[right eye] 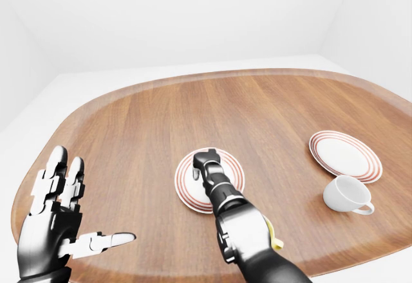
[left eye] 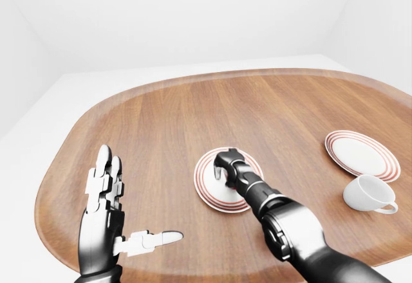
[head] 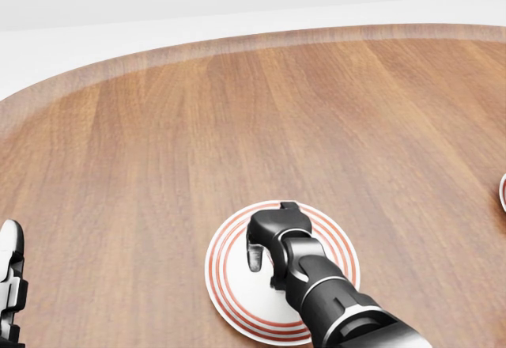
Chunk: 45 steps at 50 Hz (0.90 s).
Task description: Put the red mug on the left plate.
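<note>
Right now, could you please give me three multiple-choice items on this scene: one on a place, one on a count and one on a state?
1. What is the right robot hand over?
A. The right plate
B. The left plate
C. Neither plate

2. How many red-ringed plates show?
A. One
B. Two
C. Three

3. How is the left robot hand?
A. Open, holding nothing
B. Closed round a plate
C. Out of view

Answers:
1. B: in the head view the right robot hand sits over the left plate.
2. B: the left-eye view shows that plate and the right plate, and no others.
3. A: the left robot hand has its fingers spread apart, with nothing between them.
</note>
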Motion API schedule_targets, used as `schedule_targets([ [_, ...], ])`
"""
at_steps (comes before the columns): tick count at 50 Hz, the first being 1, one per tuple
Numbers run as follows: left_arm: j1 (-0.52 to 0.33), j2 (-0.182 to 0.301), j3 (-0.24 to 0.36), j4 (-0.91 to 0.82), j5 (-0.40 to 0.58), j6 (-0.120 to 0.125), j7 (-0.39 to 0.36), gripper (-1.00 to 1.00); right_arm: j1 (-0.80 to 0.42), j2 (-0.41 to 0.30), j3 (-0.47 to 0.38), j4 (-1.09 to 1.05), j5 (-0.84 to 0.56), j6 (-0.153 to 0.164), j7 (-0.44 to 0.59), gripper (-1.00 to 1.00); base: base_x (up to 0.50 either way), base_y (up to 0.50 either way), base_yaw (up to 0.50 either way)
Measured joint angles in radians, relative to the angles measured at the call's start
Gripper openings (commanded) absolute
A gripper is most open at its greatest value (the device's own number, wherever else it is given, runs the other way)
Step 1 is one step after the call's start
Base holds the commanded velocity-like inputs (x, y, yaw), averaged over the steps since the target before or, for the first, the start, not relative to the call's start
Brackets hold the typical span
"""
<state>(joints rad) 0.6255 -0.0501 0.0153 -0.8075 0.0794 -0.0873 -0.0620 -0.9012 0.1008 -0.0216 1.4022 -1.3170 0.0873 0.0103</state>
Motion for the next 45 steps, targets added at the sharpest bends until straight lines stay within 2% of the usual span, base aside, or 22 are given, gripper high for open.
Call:
schedule_targets([
  [11,-0.001,0.002,-0.003,0.000,0.002,0.000,0.003,1.00,0.012,-0.011,0.023,-0.007,-0.016,0.000,-0.019,1.00,0.00,0.00,0.00],
  [35,0.000,0.004,-0.004,-0.001,0.002,0.000,0.004,1.00,0.013,-0.024,0.043,-0.009,-0.055,0.000,0.007,1.00,0.00,0.00,0.00],
  [41,0.002,0.003,-0.005,-0.003,0.005,0.000,0.005,1.00,-0.082,-0.050,0.031,-0.026,0.008,-0.030,0.036,1.00,0.00,0.00,0.00],
  [45,0.004,0.004,-0.008,-0.005,0.007,0.000,0.007,1.00,-0.138,-0.070,0.055,-0.117,0.050,-0.042,0.075,1.00,0.00,0.00,0.00],
])
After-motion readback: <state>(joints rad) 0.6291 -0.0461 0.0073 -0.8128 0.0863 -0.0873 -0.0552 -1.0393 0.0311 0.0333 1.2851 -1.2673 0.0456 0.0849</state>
